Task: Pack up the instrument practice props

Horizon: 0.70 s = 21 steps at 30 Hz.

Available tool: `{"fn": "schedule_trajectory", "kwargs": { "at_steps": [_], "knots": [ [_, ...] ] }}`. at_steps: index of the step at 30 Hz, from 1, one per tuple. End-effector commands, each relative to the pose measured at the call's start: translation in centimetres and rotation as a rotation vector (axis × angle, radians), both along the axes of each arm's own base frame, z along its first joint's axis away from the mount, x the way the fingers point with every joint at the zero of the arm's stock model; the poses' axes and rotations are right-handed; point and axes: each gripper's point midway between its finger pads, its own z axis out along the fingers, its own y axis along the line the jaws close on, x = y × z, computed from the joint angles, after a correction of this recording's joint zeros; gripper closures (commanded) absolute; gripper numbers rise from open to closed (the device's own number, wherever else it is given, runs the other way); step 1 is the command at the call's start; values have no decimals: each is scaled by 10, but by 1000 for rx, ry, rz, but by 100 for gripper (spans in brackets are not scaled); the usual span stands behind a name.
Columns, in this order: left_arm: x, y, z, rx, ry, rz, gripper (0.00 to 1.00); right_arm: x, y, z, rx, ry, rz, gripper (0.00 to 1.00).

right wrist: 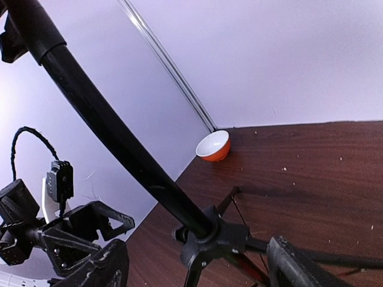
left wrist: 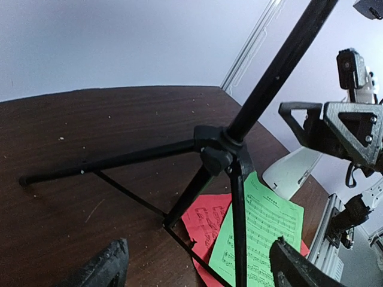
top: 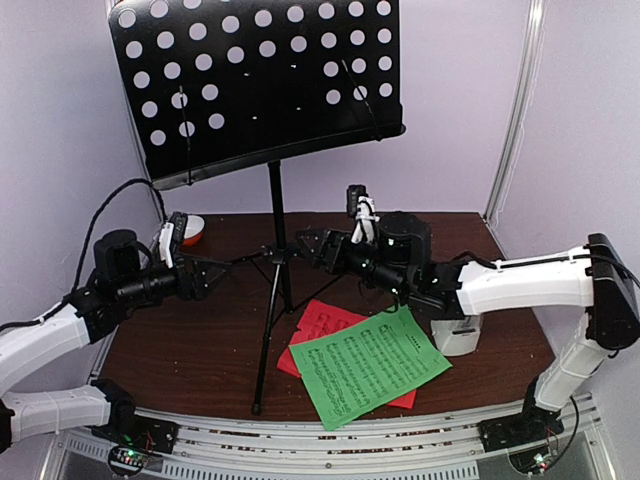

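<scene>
Left pincer (top: pixel 222 277) and right pincer (top: pixel 310 246) both released, music stand (top: pixel 276 215) between them.
I see neither touching its pole; green page (top: pixel 370 365) lies over red page (top: pixel 322 318), low in front of the right pincer, with the white metronome (top: pixel 455 337) off to their right.

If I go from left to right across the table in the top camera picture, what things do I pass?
The orange-and-white bowl → music stand's pole → green sheet-music page → white metronome.

Matt black metal music stand (top: pixel 280 125), dark wood-grain table (top: pixel 180 335), thin paper pages (top: pixel 370 365), glossy bowl (right wrist: pixel 213 145)
</scene>
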Motion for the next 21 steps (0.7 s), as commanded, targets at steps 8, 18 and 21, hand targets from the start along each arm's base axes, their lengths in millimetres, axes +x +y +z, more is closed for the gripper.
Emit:
{"fn": "schedule_trajectory", "kwargs": {
  "at_steps": [8, 18, 21],
  "knots": [
    [-23, 2, -1, -95, -17, -41, 18, 32, 30, 85, 134, -308, 92, 35],
    [-24, -1, -25, -122, 83, -32, 23, 26, 55, 111, 197, -405, 223, 46],
    [-25, -10, -28, -136, 96, -60, 25, 25, 58, 113, 203, -416, 240, 48]
  ]
}}
